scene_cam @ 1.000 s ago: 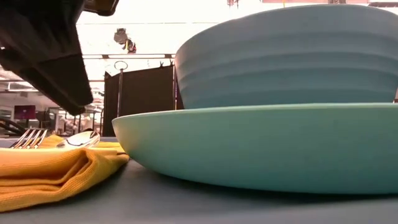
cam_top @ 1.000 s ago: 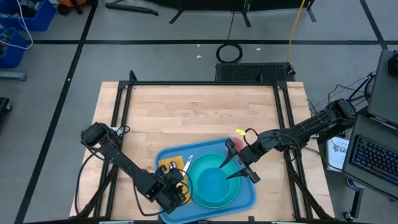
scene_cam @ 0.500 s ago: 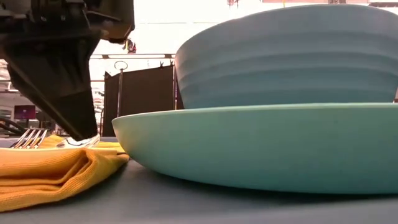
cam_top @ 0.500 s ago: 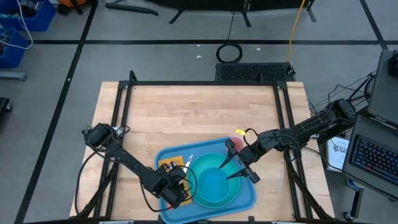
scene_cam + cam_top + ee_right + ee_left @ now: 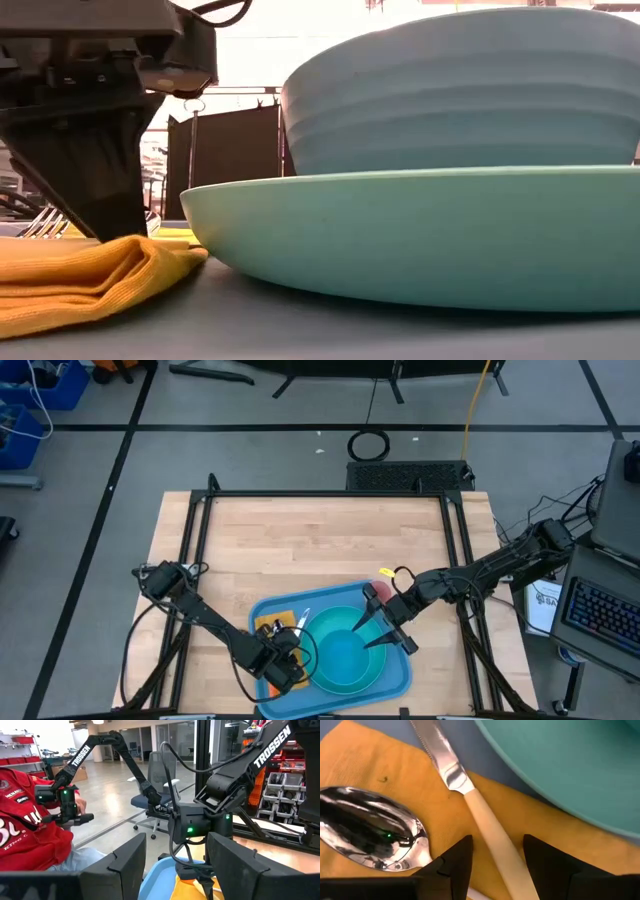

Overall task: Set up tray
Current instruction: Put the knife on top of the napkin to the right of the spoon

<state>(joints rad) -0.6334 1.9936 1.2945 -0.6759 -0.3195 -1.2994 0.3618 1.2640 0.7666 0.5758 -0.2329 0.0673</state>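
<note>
Over the napkin [image 5: 365,765], the left pincer [image 5: 497,857] has dropped, fingers apart astride the knife [image 5: 470,805].

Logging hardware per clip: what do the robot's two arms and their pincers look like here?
Both arms are dark, slim and jointed, with black cables looping along them. The left pincer has two dark, wedge-shaped fingers. The right pincer has the same dark fingers. Seen from the right wrist, the left arm carries white TROSSEN lettering and a green light.

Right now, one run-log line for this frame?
left gripper: open, straddling knife handle on yellow napkin | spoon: beside knife | right gripper: open, over plate rim | tray: holds all
</note>
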